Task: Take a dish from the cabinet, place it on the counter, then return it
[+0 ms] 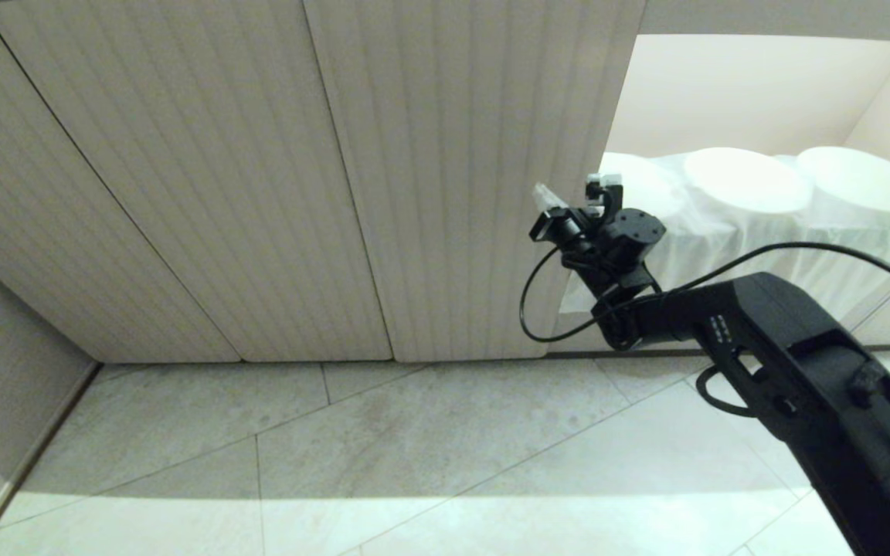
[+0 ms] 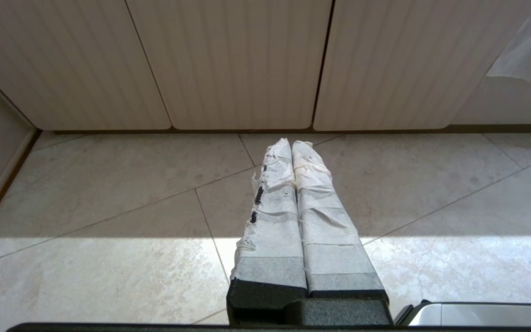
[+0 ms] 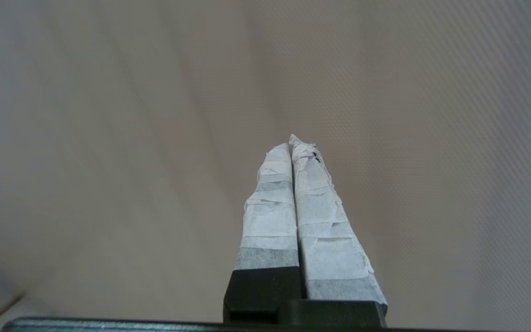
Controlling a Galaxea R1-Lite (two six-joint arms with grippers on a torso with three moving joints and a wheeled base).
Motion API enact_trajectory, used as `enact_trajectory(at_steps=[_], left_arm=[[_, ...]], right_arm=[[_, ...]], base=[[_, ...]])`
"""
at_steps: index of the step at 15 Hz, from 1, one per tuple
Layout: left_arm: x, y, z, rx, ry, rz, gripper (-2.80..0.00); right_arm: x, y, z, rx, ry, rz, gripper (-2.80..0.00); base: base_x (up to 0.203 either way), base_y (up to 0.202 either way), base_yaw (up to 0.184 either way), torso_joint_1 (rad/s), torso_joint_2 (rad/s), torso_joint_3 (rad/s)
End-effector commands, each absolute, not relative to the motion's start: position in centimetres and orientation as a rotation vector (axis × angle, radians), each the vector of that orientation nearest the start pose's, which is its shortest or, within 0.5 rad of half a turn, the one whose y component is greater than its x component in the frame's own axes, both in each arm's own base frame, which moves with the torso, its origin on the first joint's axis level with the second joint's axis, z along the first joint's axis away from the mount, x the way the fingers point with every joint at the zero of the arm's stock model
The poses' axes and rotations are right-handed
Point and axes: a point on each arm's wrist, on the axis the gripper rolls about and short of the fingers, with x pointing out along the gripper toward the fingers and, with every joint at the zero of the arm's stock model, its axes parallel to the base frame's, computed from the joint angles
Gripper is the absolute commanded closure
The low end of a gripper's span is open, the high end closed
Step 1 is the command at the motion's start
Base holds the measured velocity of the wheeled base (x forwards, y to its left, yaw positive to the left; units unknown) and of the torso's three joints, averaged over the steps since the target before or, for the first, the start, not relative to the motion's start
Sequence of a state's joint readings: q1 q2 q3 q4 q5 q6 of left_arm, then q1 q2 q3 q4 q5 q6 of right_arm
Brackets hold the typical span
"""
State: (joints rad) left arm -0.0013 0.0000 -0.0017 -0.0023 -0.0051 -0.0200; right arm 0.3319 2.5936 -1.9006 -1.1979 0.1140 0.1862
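The right gripper (image 1: 578,193), fingers pressed together and empty, points at the right edge of the closed cabinet (image 1: 460,193), so the dish is unseen (presumably inside): likely rigid, slippery, fragile, best pinched at its rim.

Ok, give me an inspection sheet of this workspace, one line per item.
Surface: tiled floor, bare where seen; counter not in view.
Job's things: cabinet doors closed; no dish seen.
Clutter: nothing seen.
Grippers: right end effector shut, empty, raised at the right-hand door's edge; left end effector shut, empty, pointing over the floor.
Cables: black cable looping off the right arm's wrist, hanging free.
Surroundings: niche with white bag-lined bins right of the doors.
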Motion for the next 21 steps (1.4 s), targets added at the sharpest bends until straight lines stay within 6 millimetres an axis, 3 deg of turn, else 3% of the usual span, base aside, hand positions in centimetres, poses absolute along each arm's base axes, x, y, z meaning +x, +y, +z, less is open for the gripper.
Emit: enact_trajectory(at_steps=[1, 7, 12, 16, 21], left_arm=[[-2.3, 0.0, 7.6, -0.020, -0.005, -0.006, 0.00], [-2.3, 0.0, 7.6, -0.020, -0.005, -0.007, 0.00], [-2.3, 0.0, 7.6, -0.021, -0.005, -0.006, 0.00], [-2.3, 0.0, 7.6, -0.021, -0.005, -0.006, 0.00], [-2.3, 0.0, 7.6, -0.020, -0.005, -0.006, 0.00]], right_arm=[[48.3, 17.0, 17.8, 0.228, -0.473, 0.516, 0.00], [44.2, 15.6, 21.6, 0.214, -0.376, 0.564, 0.00], [39.5, 14.1, 24.3, 0.213, -0.258, 0.571, 0.00], [34.9, 12.1, 25.5, 0.231, -0.158, 0.582, 0.00], [29.6, 8.1, 25.7, 0.227, -0.075, 0.504, 0.00]], base=[[0.000, 0.000, 0.000, 0.000, 0.00, 0.000], [0.000, 0.000, 0.000, 0.000, 0.00, 0.000], [0.000, 0.000, 0.000, 0.000, 0.00, 0.000], [0.000, 0.000, 0.000, 0.000, 0.00, 0.000], [0.000, 0.000, 0.000, 0.000, 0.00, 0.000]])
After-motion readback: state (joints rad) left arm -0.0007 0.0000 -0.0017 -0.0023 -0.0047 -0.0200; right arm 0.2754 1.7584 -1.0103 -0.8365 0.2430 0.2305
